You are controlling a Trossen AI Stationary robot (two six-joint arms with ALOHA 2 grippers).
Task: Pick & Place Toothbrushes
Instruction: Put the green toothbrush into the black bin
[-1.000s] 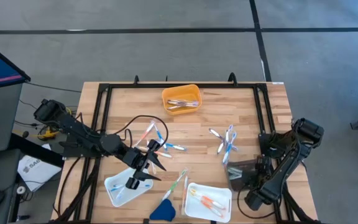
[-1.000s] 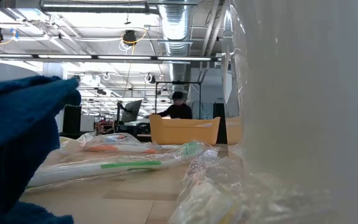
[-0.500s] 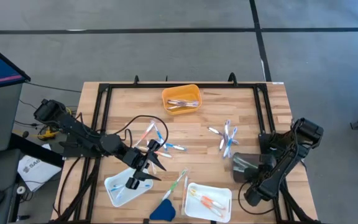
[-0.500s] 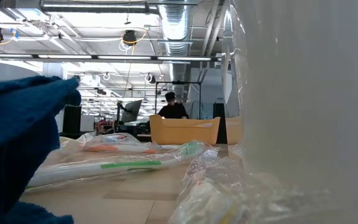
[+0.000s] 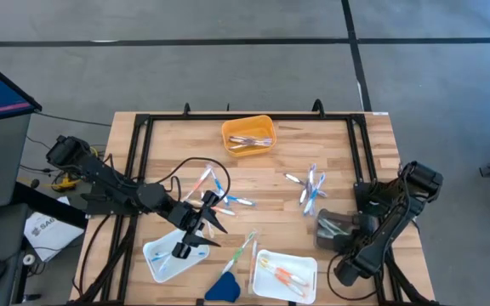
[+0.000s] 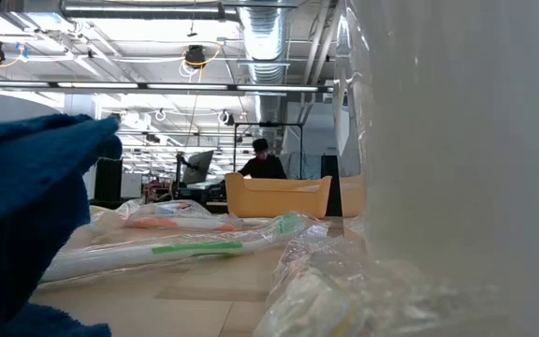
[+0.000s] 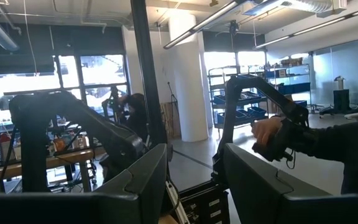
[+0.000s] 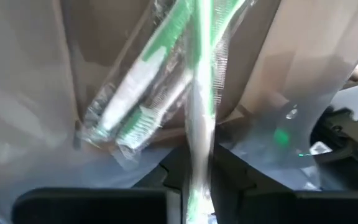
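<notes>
My right gripper (image 8: 197,180) is clamped on a green wrapped toothbrush (image 8: 199,93) near the tabletop's right edge, beside the small heap of blue and clear toothbrushes (image 5: 311,187). My left gripper (image 5: 196,228) hangs with its fingers apart over the white tray (image 5: 153,255) at the front edge. More toothbrushes lie in the orange tray (image 5: 247,129) at the back.

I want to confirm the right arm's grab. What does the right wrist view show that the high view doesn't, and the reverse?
Only the right wrist view: the right gripper closed on a wrapped green toothbrush.
Only the high view: the orange bin, the white tray, and the left gripper waiting, open, near the table's front left.
Also only the high view: the loose toothbrush pile just ahead of the right gripper.
</notes>
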